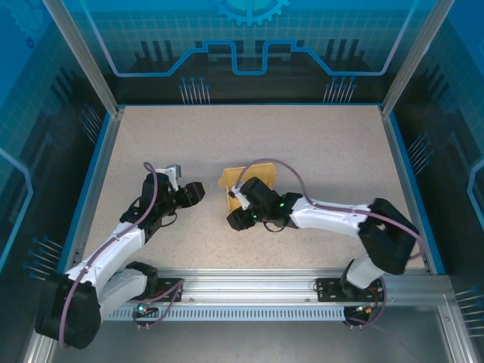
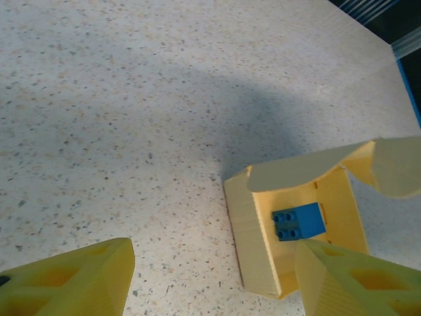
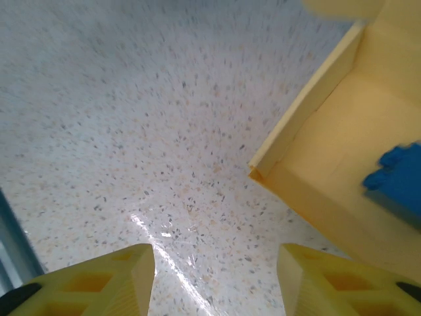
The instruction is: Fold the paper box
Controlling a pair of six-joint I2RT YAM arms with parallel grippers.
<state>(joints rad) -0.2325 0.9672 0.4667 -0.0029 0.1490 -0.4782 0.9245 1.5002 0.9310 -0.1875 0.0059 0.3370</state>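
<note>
The pale yellow paper box (image 1: 236,178) stands mid-table as an open tray with its lid flaps up, partly covered by my right arm. The left wrist view has the box (image 2: 253,230) at lower right, a curved flap over it and a small blue brick (image 2: 299,222) inside. My left gripper (image 2: 214,283) is open, its right finger (image 2: 355,280) overlapping the box's near corner. My left gripper (image 1: 195,193) sits left of the box. My right gripper (image 3: 217,283) is open over bare table, with the box (image 3: 329,151) and blue brick (image 3: 398,174) at its right. My right gripper (image 1: 238,219) hovers just in front of the box.
The speckled table (image 1: 318,144) is bounded by a blue rim and metal posts (image 1: 83,57). A metal rail (image 1: 249,283) carrying the arm bases runs along the near edge.
</note>
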